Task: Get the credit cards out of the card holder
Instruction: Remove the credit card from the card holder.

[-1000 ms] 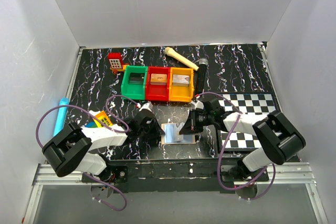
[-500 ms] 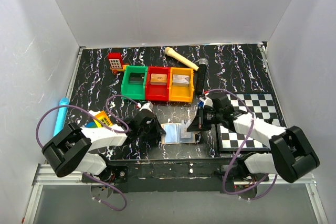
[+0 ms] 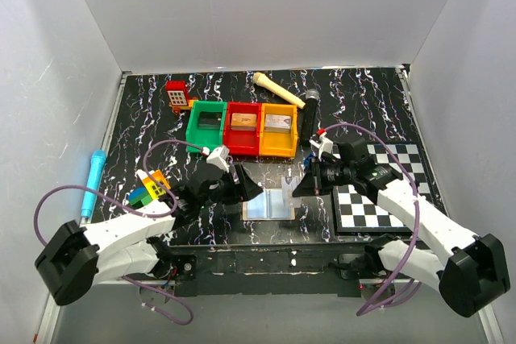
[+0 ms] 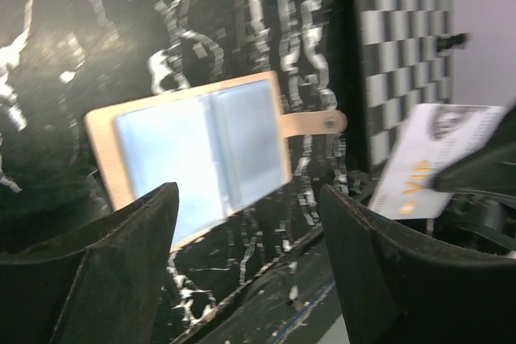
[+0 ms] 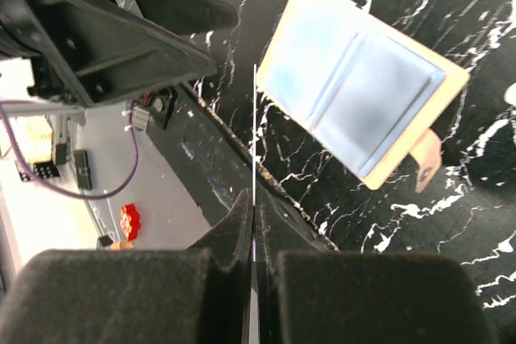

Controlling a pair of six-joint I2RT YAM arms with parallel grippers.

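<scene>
Opened wide within the last second: left gripper (image 3: 244, 185), before that pressed shut at the left edge of the card holder (image 3: 268, 203), now hanging just left of it and a little above, touching nothing. Also pulled away, to the right of the card holder: right gripper (image 5: 255, 223), fingers pressed together on one credit card (image 4: 431, 160), whitish, with gold "VIP" print. Held up in the air, clear of the card holder, and seen edge-on from the right wrist as a thin white line. Card holder itself: lying open and flat on the black marbled table (image 3: 363, 94), pale blue panels up, tan strap tab (image 4: 314, 123) sticking out toward the checkered board (image 3: 379, 207). Cannot tell about more cards inside the panels. Behind the card holder, well apart: row of three bins (image 3: 242, 128), green, red, orange.
</scene>
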